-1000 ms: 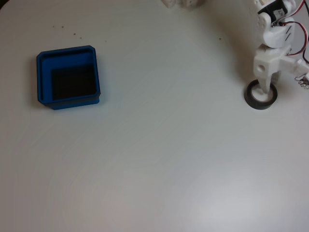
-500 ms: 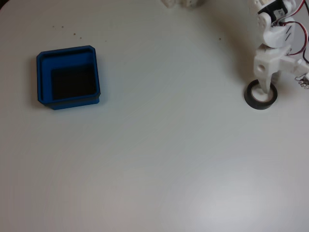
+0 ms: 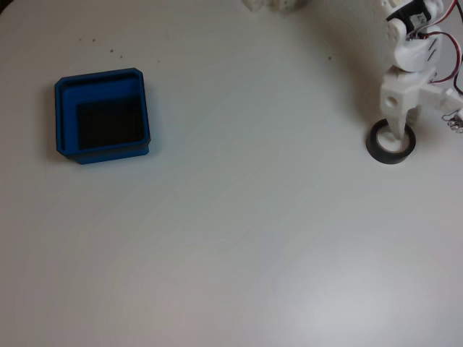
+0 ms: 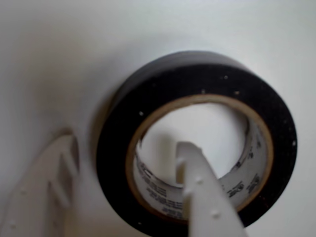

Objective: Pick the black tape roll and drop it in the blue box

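A plain white table point(image 3: 231, 238). The blue box point(image 3: 102, 116) sits far left of the black tape roll point(image 3: 391, 143). My gripper point(image 4: 126, 177) straddles the roll's wall, jaws apart, one finger point(image 4: 202, 197) inside its core.

Not much else around here honestly. The bench point(image 3: 239, 238) is a plain white surface with a soft glare patch toward the bottom right in the fixed view. A few tiny dark specks point(image 3: 101, 45) sit near the top left, plus some blurry white bits point(image 3: 278, 4) at the top edge.
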Motion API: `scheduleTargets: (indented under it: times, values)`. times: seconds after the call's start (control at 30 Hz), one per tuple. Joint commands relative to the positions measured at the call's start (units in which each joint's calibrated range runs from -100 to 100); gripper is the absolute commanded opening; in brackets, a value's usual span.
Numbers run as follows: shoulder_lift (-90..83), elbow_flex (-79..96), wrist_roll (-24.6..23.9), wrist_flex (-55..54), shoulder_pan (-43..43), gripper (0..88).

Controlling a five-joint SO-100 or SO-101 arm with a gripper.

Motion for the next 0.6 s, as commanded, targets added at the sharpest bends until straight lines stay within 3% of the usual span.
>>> scheduleTargets:
  times: [0.0,0.57]
  values:
    - [-0.6,-2.9,0.3,0.1,0.0,18.1]
    - [1.7,-2.9,0.3,0.1,0.1,18.1]
